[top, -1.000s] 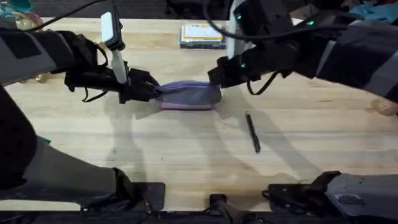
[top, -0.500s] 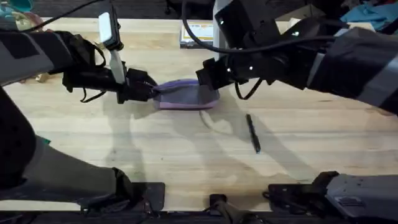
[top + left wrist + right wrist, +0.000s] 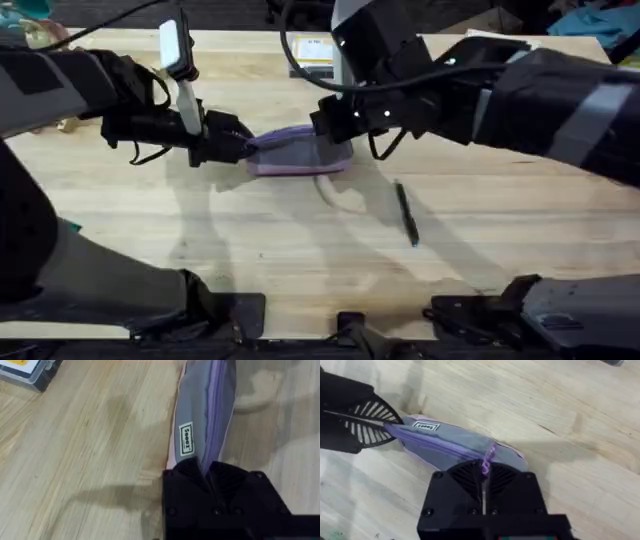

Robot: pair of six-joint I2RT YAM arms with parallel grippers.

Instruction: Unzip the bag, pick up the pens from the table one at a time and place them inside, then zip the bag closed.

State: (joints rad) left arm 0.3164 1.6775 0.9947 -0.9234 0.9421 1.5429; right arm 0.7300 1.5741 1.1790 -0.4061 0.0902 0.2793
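pale plank table (image 3: pixel 300 250) carries the bag (image 3: pixel 295 152) a little to 11 o'clock of centre, standing upright. left gripper (image 3: pixel 238 143) is clamped on the bag's 9 o'clock end, fingers pinched narrow around the fabric by the white label (image 3: pixel 185 439). right gripper (image 3: pixel 325 125) grips the lilac zipper pull (image 3: pixel 488 455) near the 3 o'clock end, fingers closed. a dark pen (image 3: pixel 406 213) lies at 4 o'clock of the bag, apart. a yellow-labelled box (image 3: pixel 312 55) sits at 12 o'clock.
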